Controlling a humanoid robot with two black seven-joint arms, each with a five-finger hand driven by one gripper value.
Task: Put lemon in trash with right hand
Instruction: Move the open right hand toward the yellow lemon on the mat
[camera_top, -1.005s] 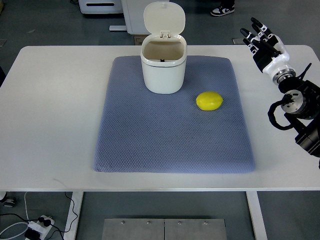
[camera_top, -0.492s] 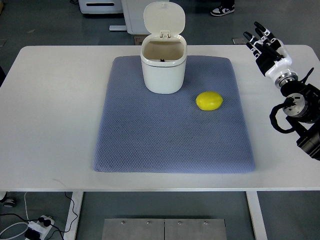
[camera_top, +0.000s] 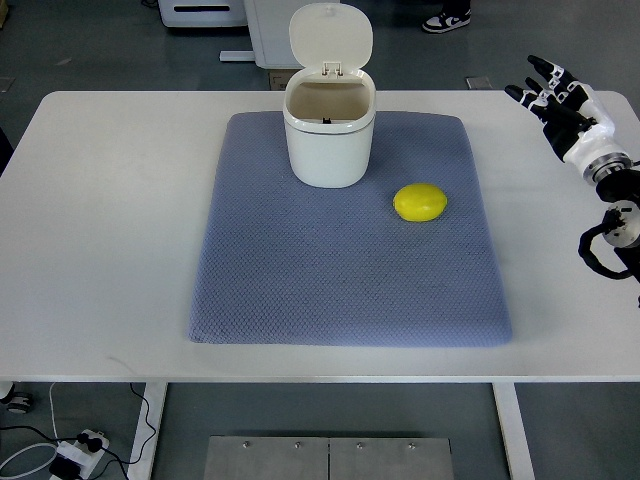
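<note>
On the mat (camera_top: 340, 280), right of centre, sits the lemon (camera_top: 420, 202), untouched, just down and right of the bin (camera_top: 329, 140). Bin standing at the mat's far middle, lid (camera_top: 331, 36) flipped up, mouth open. Out at the table's (camera_top: 100, 220) far right edge, well apart from the lemon, hovers the right hand (camera_top: 563, 98), fingers (camera_top: 540, 70) spread and pointing away, gripping nothing. Arm coming in from the right edge. Beyond the table, a shoe (camera_top: 445, 18) on the floor; below left, a power strip (camera_top: 75, 452).
</note>
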